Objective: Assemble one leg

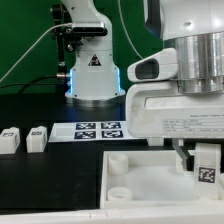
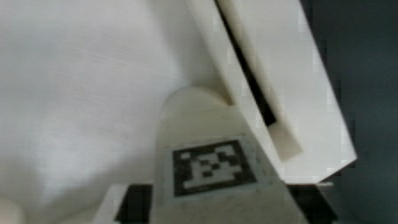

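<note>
The leg (image 1: 207,166), a small white block with a black-and-white tag, stands upright between the fingers of my gripper (image 1: 205,172) at the exterior view's right. It is over the right part of the large white panel (image 1: 145,178). In the wrist view the leg (image 2: 214,160) points away from the camera with its tag in sight. The dark pads (image 2: 141,205) press against both of its sides, so my gripper (image 2: 217,206) is shut on it. The leg's far end lies near the panel's raised edge (image 2: 267,85); whether it touches the panel I cannot tell.
Two more white tagged blocks (image 1: 10,140) (image 1: 37,137) stand at the exterior view's left on the black table. The marker board (image 1: 97,130) lies behind the panel. The panel has round sockets (image 1: 117,158) (image 1: 118,196) on its left side. The arm's base (image 1: 95,70) stands at the back.
</note>
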Available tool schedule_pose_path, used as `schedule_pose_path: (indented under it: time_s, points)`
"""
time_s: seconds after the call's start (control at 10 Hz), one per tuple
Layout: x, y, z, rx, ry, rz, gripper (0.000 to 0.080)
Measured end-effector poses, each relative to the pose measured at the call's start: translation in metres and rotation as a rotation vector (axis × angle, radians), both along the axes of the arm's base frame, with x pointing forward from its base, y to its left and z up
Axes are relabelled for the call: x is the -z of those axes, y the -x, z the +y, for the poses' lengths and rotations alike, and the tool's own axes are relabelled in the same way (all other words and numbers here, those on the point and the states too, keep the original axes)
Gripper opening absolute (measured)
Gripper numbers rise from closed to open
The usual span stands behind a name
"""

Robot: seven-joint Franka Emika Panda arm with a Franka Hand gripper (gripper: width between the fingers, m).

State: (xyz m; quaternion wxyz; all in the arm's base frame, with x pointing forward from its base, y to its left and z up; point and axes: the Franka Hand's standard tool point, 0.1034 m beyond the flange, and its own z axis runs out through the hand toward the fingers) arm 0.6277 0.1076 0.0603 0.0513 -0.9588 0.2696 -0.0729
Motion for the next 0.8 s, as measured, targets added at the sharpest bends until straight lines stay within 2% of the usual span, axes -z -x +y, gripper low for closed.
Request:
schedule_pose_path:
  time_s: [0.6,0.7,0.8]
  points:
    - [-0.001,0.001,-0.005,0.014,0.007,0.003,0.0307]
    - [-0.010,0.000,-0.005,0.010,-0.001,-0.003,0.0307]
    - [-0.021,0.001,-0.003,0.013,-0.009,-0.013,0.0462]
